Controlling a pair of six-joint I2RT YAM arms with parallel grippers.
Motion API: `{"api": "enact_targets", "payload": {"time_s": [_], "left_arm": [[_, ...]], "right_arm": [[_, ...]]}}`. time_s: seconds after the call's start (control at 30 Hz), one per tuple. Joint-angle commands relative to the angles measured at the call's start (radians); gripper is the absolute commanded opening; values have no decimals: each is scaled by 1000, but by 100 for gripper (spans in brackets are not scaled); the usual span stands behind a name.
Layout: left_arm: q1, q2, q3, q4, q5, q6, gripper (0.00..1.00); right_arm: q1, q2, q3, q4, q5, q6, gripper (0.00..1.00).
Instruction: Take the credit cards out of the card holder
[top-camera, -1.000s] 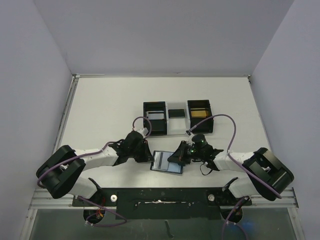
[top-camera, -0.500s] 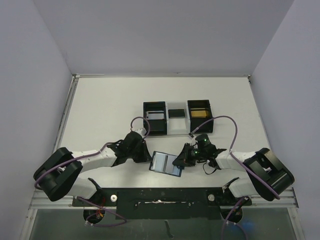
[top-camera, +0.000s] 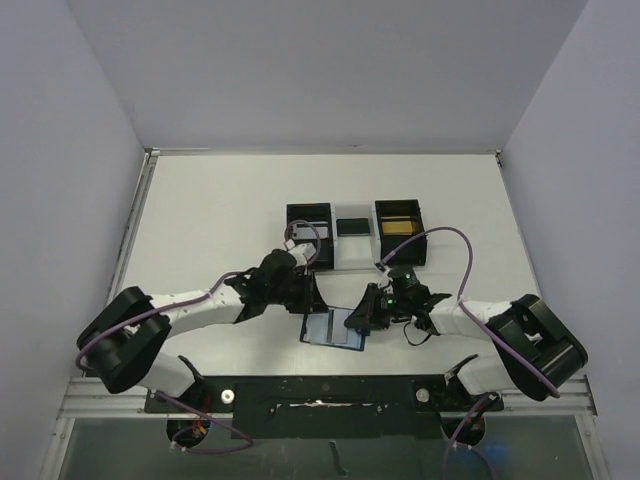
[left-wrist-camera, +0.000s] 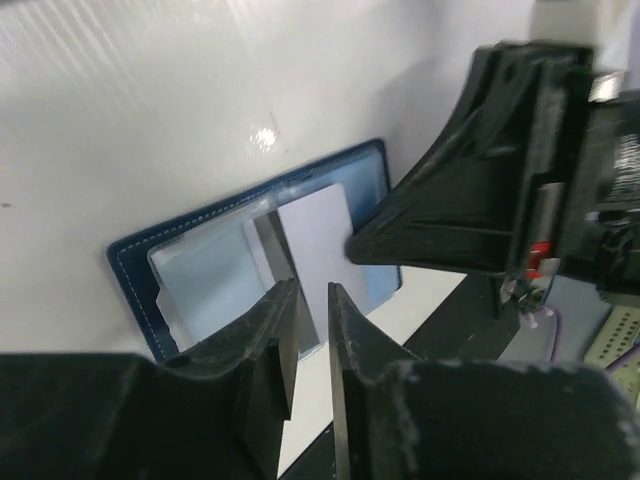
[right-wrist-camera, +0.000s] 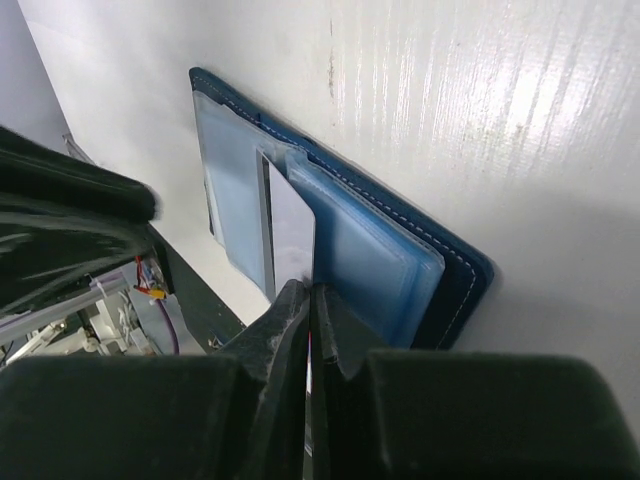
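The card holder (top-camera: 322, 330) lies open near the table's front edge, dark blue with clear inner pockets (left-wrist-camera: 200, 285). A silver-grey credit card (left-wrist-camera: 315, 225) sticks partway out of its middle pocket. My left gripper (left-wrist-camera: 310, 290) hovers just above the holder's left side (top-camera: 310, 303), jaws parted a narrow slit, nothing between them. My right gripper (right-wrist-camera: 308, 288) is shut, its tips pressed against the card (right-wrist-camera: 290, 215) at the holder's (right-wrist-camera: 455, 265) right half. I cannot tell whether the tips pinch the card or only press on it. It reaches in from the right (top-camera: 354, 320).
Two black open-top boxes stand behind: the left box (top-camera: 309, 250) holds a silver card (top-camera: 312, 230), the right box (top-camera: 400, 246) a gold card (top-camera: 400, 226). A white tray (top-camera: 352, 250) between them carries a dark card (top-camera: 352, 226). The black base rail (top-camera: 320, 392) runs close in front.
My left gripper has moved right, up to the holder's left edge, and its jaws have parted slightly. The right gripper stays shut at the holder, which has shifted little.
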Motion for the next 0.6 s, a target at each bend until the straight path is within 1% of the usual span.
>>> {"api": "enact_targets", "payload": {"time_s": [0.0,0.07,0.17,0.23,0.3,0.4,0.5,0.53,0.57], "left_arm": [[-24,112,8,58,76,-14,12],[-28,141,-16,76,66,-35,6],[-30,159,-44,74,20,-57,1],[-31,169,-47,50,-12,-58,0],[-31,182,-47,43,-17,-53,0],[-33,196,-45,41,-16,-49,0],[-34,193,-41,19,-34,-45,0],[-34,190,-43,14,-39,-45,0],[-34,186,-45,12,-42,-46,0]], "right_arm": [[10,-10,32,33,39,17,1],[13,-7,31,49,40,35,2],[26,-4,20,91,41,64,4],[38,2,8,137,36,90,7],[55,13,-4,197,35,121,10],[87,46,-7,269,54,160,17],[125,83,10,285,82,174,18],[136,91,17,278,93,176,16],[143,98,22,267,109,180,12]]}}
